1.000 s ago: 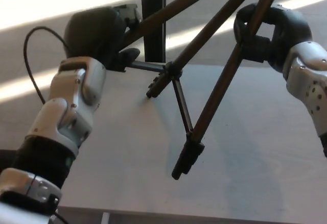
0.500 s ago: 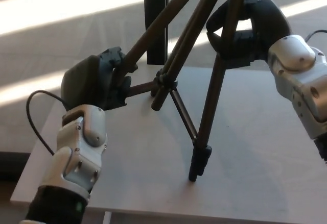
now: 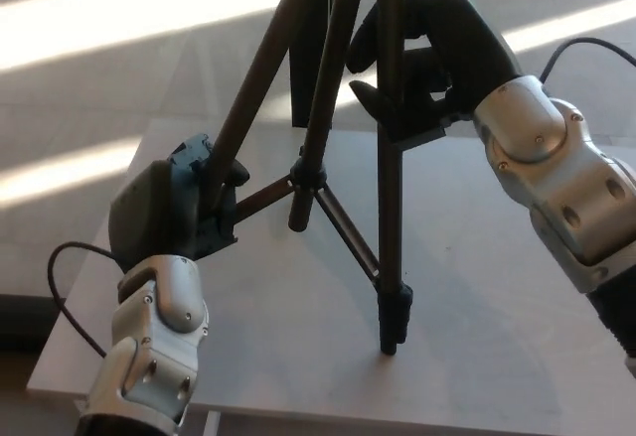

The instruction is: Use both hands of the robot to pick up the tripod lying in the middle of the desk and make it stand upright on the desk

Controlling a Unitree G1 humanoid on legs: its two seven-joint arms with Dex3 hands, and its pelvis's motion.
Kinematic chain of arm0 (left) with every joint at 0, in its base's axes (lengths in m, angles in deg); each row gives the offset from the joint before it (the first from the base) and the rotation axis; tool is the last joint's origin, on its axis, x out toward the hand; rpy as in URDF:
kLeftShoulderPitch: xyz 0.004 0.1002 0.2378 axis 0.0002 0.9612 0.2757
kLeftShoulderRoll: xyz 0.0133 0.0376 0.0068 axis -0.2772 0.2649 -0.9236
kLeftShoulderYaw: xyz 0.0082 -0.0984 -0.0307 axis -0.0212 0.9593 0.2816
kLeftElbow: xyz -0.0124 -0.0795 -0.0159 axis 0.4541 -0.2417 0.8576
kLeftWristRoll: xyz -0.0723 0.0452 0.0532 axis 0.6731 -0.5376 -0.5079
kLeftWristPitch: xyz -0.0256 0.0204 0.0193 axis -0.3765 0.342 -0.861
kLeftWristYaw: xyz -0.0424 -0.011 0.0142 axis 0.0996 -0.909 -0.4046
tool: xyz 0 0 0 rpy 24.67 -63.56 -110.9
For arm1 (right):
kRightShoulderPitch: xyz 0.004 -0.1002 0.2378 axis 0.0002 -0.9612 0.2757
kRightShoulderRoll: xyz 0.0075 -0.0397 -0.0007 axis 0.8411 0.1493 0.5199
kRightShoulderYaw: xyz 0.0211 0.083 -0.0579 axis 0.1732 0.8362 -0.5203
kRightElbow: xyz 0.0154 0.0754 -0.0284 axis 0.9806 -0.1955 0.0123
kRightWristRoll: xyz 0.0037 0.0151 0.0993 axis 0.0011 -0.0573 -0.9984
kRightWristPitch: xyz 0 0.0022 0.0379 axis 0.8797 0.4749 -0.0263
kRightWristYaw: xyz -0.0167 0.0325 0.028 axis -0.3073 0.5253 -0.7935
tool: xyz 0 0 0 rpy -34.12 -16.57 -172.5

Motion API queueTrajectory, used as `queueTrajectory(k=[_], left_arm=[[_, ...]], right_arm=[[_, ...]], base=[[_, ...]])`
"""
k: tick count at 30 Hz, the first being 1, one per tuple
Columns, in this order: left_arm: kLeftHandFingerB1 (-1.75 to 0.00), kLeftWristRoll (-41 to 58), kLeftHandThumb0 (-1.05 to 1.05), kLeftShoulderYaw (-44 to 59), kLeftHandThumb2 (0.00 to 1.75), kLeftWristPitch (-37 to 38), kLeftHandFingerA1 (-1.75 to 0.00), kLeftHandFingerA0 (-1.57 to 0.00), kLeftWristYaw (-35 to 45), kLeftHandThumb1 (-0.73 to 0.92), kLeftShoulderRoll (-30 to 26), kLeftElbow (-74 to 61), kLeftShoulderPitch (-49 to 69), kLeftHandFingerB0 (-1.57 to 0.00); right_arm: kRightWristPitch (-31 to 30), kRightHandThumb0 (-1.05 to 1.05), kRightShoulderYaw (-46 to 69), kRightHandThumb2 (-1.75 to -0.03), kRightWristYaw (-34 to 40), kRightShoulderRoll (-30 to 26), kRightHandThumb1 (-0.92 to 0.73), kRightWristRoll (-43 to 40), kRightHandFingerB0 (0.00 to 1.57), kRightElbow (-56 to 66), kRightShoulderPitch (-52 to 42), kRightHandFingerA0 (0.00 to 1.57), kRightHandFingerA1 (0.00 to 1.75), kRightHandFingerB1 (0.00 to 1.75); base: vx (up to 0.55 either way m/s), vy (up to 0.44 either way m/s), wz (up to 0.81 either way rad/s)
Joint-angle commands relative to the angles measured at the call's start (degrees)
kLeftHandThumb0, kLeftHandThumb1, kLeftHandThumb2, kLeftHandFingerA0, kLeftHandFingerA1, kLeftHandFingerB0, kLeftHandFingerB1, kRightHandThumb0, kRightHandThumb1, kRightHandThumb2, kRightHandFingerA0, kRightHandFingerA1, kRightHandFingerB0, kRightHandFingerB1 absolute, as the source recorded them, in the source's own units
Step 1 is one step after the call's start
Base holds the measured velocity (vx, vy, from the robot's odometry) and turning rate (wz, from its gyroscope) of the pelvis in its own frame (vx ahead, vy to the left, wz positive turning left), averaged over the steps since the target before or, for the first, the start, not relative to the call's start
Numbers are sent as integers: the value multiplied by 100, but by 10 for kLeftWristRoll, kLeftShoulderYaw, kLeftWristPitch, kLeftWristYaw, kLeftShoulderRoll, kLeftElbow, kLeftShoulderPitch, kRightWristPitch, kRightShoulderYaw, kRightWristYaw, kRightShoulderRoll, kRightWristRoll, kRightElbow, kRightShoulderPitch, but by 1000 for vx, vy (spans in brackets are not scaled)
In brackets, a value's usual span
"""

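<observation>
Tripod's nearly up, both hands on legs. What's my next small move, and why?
Probably lower the left hand a little so its leg comes down to the desk. Only the tripod leg in the right hand shows its foot planted; the centre column's tip hangs above the desk.

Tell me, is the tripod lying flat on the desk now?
No, the tripod is raised nearly upright, one foot on the desk.

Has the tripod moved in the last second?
Yes. The tripod has swung more upright: the leg in the right hand leaned before and now stands near vertical, its foot on the desk.
</observation>
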Motion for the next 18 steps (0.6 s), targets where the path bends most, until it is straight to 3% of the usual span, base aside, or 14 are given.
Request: queueTrajectory(k=[1, 2, 3, 5, 8, 11, 13, 14, 15, 18], left_arm=[[-118, 25, -15, -14, 98, -53, -165, -86, 15, 55, 13, 13, 57, -79], [-90, 26, -17, -13, 92, -55, -165, -88, 13, 57, 12, 11, 60, -79], [-78, 26, -19, -14, 91, -56, -155, -87, 13, 58, 11, 13, 59, -75], [-101, 26, -21, -15, 91, -68, -155, -87, 16, 60, 11, 12, 58, -80], [-107, 26, -21, -16, 89, -83, -162, -88, 21, 62, 12, 12, 59, -77], [-132, 23, -17, -24, 95, -85, -167, -96, 19, 56, 7, 7, 69, -80], [-135, 26, -18, -27, 99, -67, -169, -89, 11, 56, 1, 8, 80, -77], [-119, 24, -19, -32, 98, -64, -166, -87, 13, 55, -3, 10, 81, -79], [-133, 26, -17, -32, 101, -64, -169, -95, 14, 52, -5, 10, 84, -81], [-138, 30, -20, -34, 101, -55, -171, -86, 13, 56, -12, 14, 88, -76]], right_arm=[[57, -22, -26, -140, 2, -19, -42, 111, 80, -6, -21, 96, 175, 157], [58, -21, -27, -139, 1, -20, -42, 112, 80, -10, -19, 97, 175, 156], [62, -22, -26, -138, 0, -24, -42, 113, 80, -15, -17, 97, 175, 155], [67, -24, -26, -134, -2, -28, -41, 116, 81, -24, -16, 96, 175, 158], [73, -23, -25, -137, -3, -29, -42, 119, 82, -35, -19, 99, 175, 155], [68, -20, -23, -141, -5, -28, -40, 119, 82, -51, -25, 98, 175, 157], [61, -20, -25, -138, -10, -30, -37, 121, 82, -69, -30, 96, 175, 157], [56, -21, -22, -136, -8, -31, -38, 120, 82, -71, -34, 96, 175, 156], [49, -23, -18, -134, -12, -33, -40, 115, 82, -84, -38, 96, 175, 156], [56, -21, -13, -131, -10, -35, -41, 116, 81, -105, -41, 94, 175, 156]], base=[[0, 0, 0], [0, 0, 0], [0, 0, 0], [0, 0, 0], [0, 0, 0], [0, 0, 0], [0, 0, 0], [0, 0, 0], [0, 0, 0], [0, 0, 0]])
